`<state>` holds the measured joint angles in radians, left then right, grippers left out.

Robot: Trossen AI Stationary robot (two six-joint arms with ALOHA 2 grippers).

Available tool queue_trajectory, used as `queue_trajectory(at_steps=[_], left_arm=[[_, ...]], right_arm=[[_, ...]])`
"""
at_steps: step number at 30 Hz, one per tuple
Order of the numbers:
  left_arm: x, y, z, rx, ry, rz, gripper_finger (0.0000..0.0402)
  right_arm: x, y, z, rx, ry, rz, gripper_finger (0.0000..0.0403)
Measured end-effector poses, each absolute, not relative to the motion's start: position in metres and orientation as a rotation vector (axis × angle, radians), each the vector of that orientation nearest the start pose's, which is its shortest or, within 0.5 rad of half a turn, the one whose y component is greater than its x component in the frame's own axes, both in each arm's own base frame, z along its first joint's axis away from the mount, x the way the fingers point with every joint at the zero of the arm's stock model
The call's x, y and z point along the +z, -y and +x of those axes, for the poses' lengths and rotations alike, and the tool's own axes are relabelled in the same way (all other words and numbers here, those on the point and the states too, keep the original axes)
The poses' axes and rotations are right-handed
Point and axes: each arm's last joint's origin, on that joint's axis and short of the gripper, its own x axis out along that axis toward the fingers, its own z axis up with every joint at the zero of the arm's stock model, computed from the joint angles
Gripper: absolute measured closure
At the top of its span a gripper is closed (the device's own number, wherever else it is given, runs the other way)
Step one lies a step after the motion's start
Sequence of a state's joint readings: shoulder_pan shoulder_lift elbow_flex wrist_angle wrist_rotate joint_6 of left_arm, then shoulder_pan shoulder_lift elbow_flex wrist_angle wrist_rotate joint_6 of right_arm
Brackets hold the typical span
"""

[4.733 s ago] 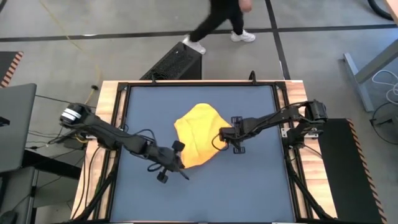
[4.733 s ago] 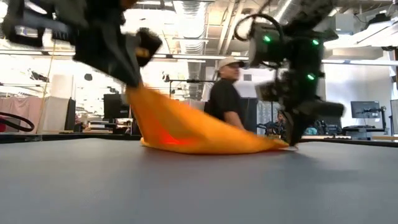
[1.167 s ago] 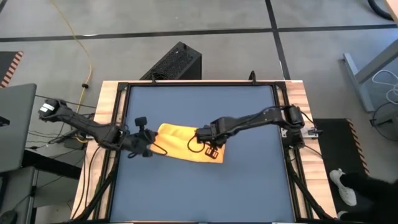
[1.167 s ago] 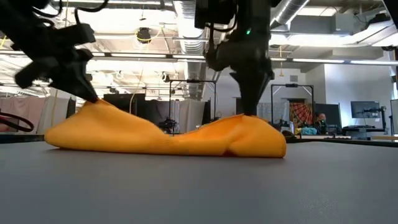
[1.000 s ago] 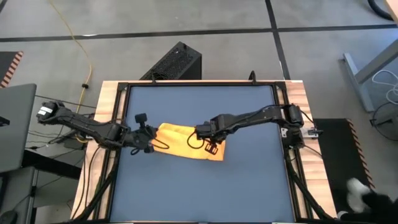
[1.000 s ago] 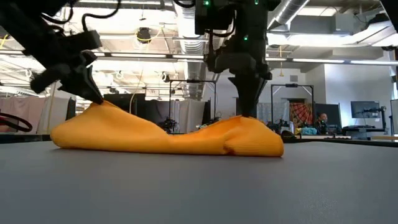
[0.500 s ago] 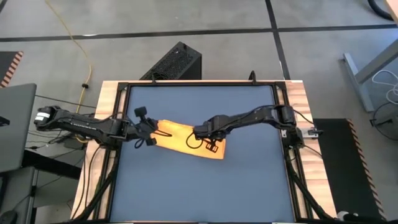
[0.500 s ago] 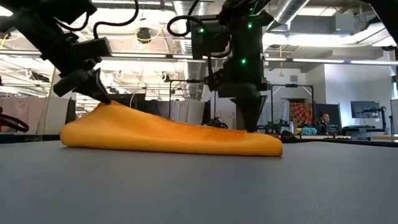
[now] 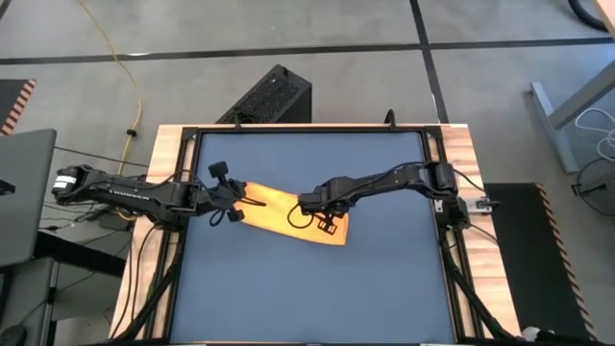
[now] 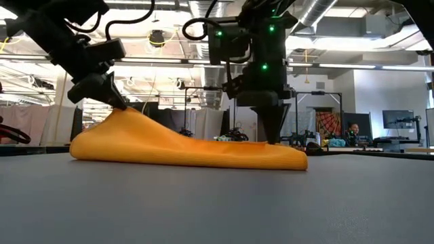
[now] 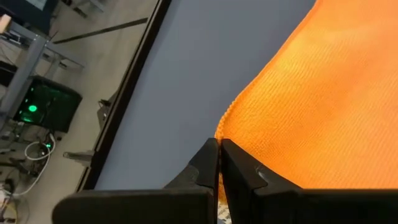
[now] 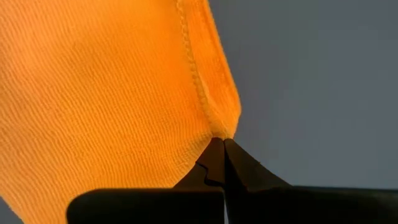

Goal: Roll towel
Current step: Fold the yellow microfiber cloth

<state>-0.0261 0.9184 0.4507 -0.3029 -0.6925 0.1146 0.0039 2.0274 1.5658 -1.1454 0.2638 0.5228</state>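
From above, the towel (image 9: 286, 216) lies folded in a strip near the middle of the desk (image 9: 384, 279), a bit toward the left edge, with the left end effector (image 9: 233, 204) pinching one end and the right end effector (image 9: 322, 219) pinching the other. From desk height, the left end is lifted and the right end is pressed low. Each wrist view shows its fingers clamped on only a thin bit of hem, so a hard pull could make the cloth slip out and the fold fall open.

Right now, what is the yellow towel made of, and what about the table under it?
The towel looks like soft knitted cloth: fine ribbed rows, a stitched hem, and it sags limply between the left gripper and the right gripper, both pinching it. The table top looks like a smooth, matte grey-blue sheet, maybe a mat or a coated board; it shows no shine.
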Motion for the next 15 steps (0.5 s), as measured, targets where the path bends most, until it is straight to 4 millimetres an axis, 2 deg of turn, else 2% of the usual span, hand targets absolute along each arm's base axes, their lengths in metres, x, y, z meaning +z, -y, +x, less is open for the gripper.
queue_trajectory(at_steps=[11, 15], left_arm=[[0.1958, -0.0140, 0.1725, 0.590, -0.746, 0.385, 0.0401], [0.1958, -0.0140, 0.1725, 0.588, -0.748, 0.392, 0.0396]], right_arm=[[0.1897, 0.0086, 0.3745, -0.622, -1.534, 0.185, 0.0390], [0.1897, 0.0084, 0.3744, -0.620, -1.536, 0.187, 0.0369]])
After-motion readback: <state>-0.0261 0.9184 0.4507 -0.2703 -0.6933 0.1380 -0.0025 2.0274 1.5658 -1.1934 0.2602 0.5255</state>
